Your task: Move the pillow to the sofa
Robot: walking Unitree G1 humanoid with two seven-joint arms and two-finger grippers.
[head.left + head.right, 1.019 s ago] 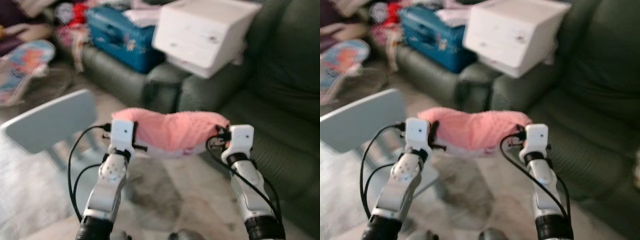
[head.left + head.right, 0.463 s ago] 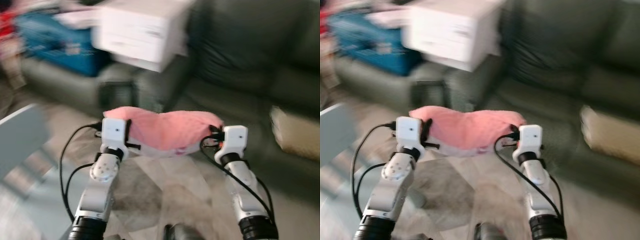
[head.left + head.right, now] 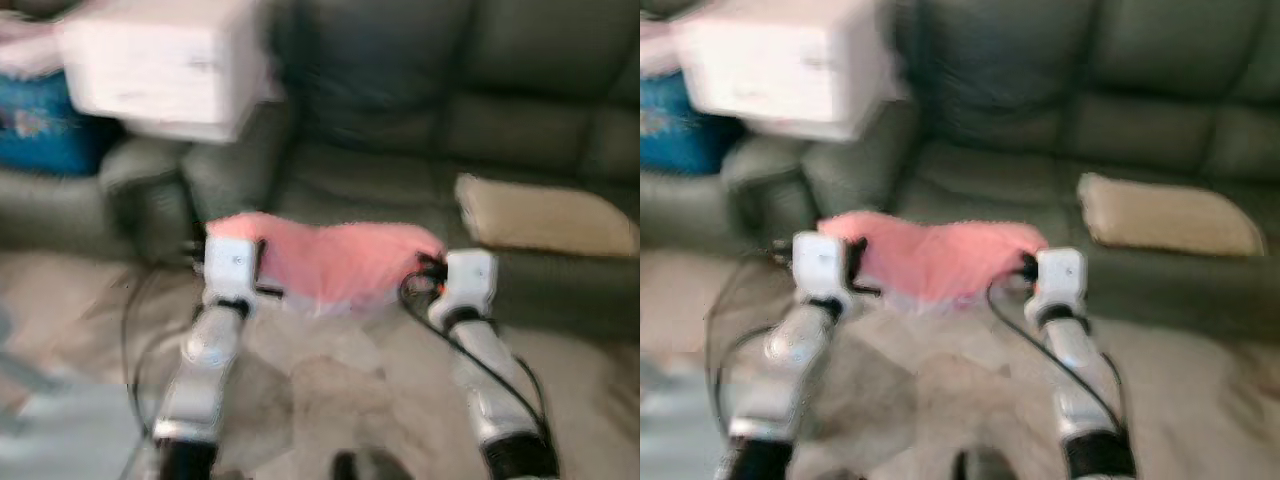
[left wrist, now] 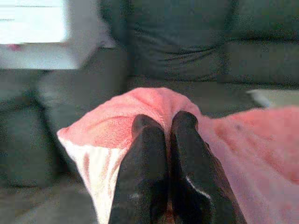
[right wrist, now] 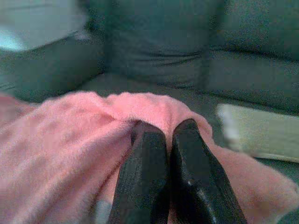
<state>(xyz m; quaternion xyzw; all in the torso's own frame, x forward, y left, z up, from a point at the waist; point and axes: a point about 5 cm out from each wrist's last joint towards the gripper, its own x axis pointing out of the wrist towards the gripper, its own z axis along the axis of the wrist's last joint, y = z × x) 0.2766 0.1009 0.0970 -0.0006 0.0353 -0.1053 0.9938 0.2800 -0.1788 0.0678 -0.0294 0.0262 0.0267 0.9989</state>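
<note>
A pink fuzzy pillow (image 3: pixel 335 262) hangs in the air between my two arms, in front of a dark green sofa (image 3: pixel 420 120). My left gripper (image 4: pixel 164 122) is shut on the pillow's left end, its black fingers pressed together on the fabric. At the pillow's right end my right gripper (image 5: pixel 164 128) is shut on the pink fabric (image 5: pixel 60 154) as well. The sofa seat (image 3: pixel 980 175) lies just beyond the pillow. The eye views are blurred.
A tan cushion (image 3: pixel 545 215) lies on the sofa seat to the right. A large white box (image 3: pixel 165 65) rests on the sofa's left armrest, with a blue case (image 3: pixel 30 120) further left. Pale mottled floor (image 3: pixel 330 390) lies below my arms.
The camera has swung right: the white box and blue case slid left and the sofa seat with the tan cushion came into view. Both grippers still hold the pillow.
</note>
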